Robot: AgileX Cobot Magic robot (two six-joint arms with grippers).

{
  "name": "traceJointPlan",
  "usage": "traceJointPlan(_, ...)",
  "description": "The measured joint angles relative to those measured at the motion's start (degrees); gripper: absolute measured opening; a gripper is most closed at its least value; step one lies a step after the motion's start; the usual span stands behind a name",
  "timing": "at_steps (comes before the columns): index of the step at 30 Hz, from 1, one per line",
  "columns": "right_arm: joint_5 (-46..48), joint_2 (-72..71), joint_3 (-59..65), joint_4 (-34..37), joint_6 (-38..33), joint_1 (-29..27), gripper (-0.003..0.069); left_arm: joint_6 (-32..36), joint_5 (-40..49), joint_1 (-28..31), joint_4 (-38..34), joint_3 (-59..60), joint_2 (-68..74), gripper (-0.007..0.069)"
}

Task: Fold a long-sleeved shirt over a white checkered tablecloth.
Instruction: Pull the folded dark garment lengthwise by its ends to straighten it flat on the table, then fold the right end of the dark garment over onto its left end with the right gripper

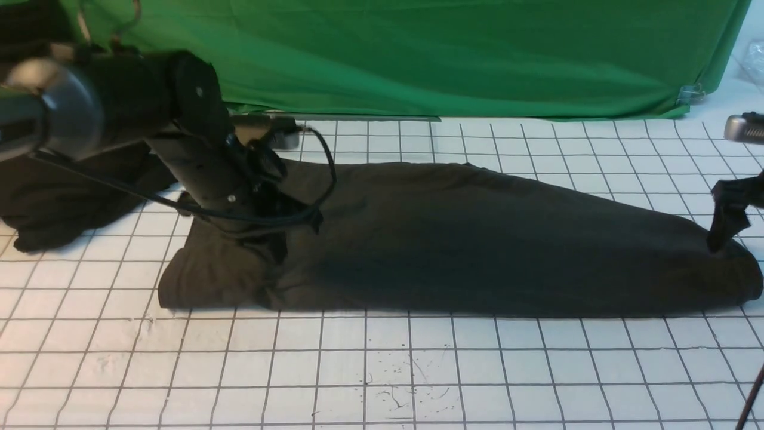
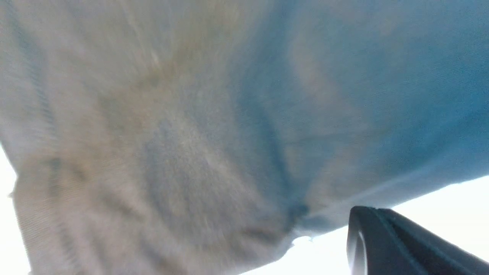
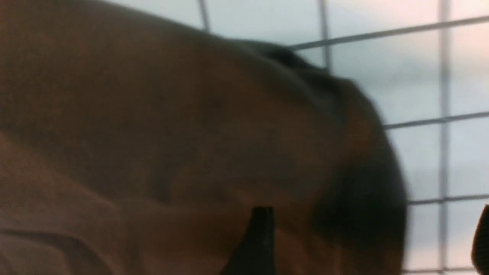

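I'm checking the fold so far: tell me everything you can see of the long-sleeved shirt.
The long-sleeved shirt is dark black-brown and looks like a soft, matte cotton knit. It is folded into one long band lying flat across the white checkered tablecloth, tapering toward a rounded right end. No sleeves, neck or print show. The left pincer is shut on bunched fabric near its left end. The right pincer is open over its right end; contact there is unclear.

long-sleeved shirt (image 1: 453, 239) solid black-brown; white checkered tablecloth (image 1: 382, 370) under the shirt white, ruled by thin dark grey lines into small squares; backdrop (image 1: 418, 54) behind the shirt plain green; other garment (image 1: 54, 197) left of the shirt black
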Motion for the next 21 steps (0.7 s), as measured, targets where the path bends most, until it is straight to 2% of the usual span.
traceJointPlan(5, -3.9, 2.9, 2.3, 0.0, 0.0, 0.2, 0.0686, 0.0, 1.1, 0.0, 0.2, 0.0, -5.6, 0.0001)
traceJointPlan(8, -4.3, 4.0, 2.4, 0.1, 0.0, 0.2, 0.0639, 0.0, 1.7, 0.0, 0.6, 0.0, -8.9, 0.0001)
traceJointPlan(10, -4.4, 4.0, 2.4, 0.5, -0.2, 0.2, 0.0538, 0.0, 2.3, 0.0, 1.3, 0.0, -11.2, 0.0001)
traceJointPlan(11, -4.4, 4.0, 2.4, 0.5, -0.2, 0.2, 0.0526, 0.0, 2.3, 0.0, 1.3, 0.0, -11.4, 0.0001)
traceJointPlan(13, -4.3, 4.1, 2.4, 1.2, -2.4, 0.4, 0.0294, 0.0, 3.0, 0.0, 2.3, 0.0, -14.2, 0.0001)
traceJointPlan(14, -4.2, 4.1, 2.4, 1.2, -2.6, 0.5, 0.0252, 0.0, 3.1, 0.0, 2.5, 0.0, -14.4, 0.0001)
traceJointPlan(15, -4.0, 4.1, 2.4, 1.7, -3.6, 0.5, 0.0143, 0.0, 3.7, 0.0, 3.4, 0.0, -15.5, 0.0001)
traceJointPlan(16, -3.9, 4.1, 2.4, 1.9, -4.2, 0.5, 0.0089, 0.0, 4.1, 0.0, 3.9, 0.0, -16.2, 0.0001)
traceJointPlan(17, -3.7, 4.0, 2.4, 1.9, -4.5, 0.3, 0.0060, -0.1, 4.7, 0.0, 4.6, 0.0, -16.8, 0.0001)
traceJointPlan(21, -3.5, 2.3, 2.4, 0.1, -3.2, -2.5, 0.0034, -2.9, 7.6, 0.0, 9.3, 0.0, -19.3, 0.0001)
